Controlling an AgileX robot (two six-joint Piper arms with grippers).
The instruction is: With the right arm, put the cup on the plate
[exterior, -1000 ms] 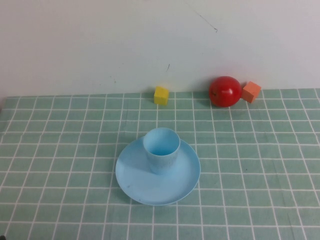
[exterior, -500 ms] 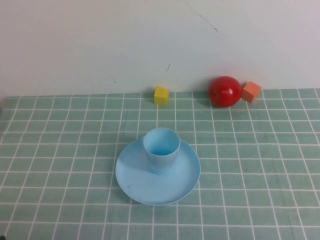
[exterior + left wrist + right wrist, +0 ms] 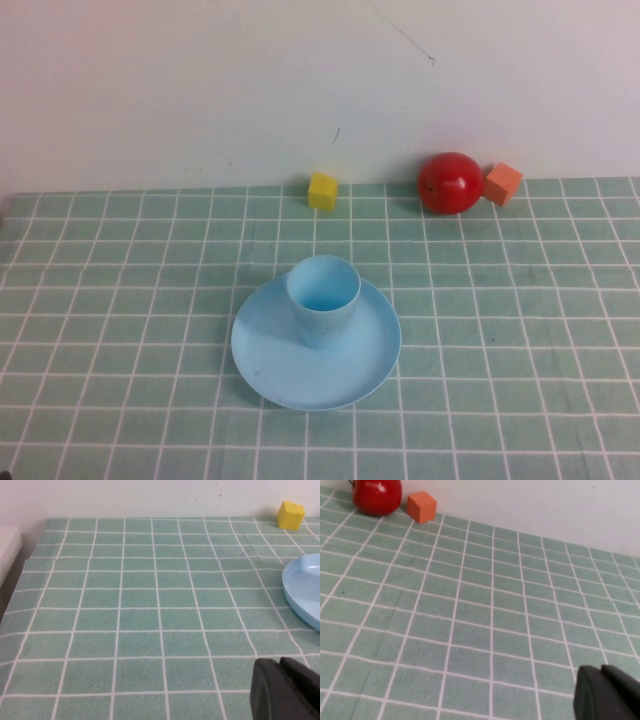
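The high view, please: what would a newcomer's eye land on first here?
First, the light blue cup standing upright on the matching plate mid-table. Next, against the back wall, the red apple with an orange cube touching its right side and a yellow cube further left. Neither arm shows there; each wrist view catches only a dark corner of its end effector.

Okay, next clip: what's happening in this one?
Nothing is being handled right now. The cup already stands upright on the plate, a little behind its middle. Neither arm shows in the high view. The left tool appears only as a dark shape at the edge of its wrist view, over bare tablecloth near the plate's rim. The right tool shows likewise, off to the side with the red ball and orange cube beyond. A yellow cube sits by the wall.
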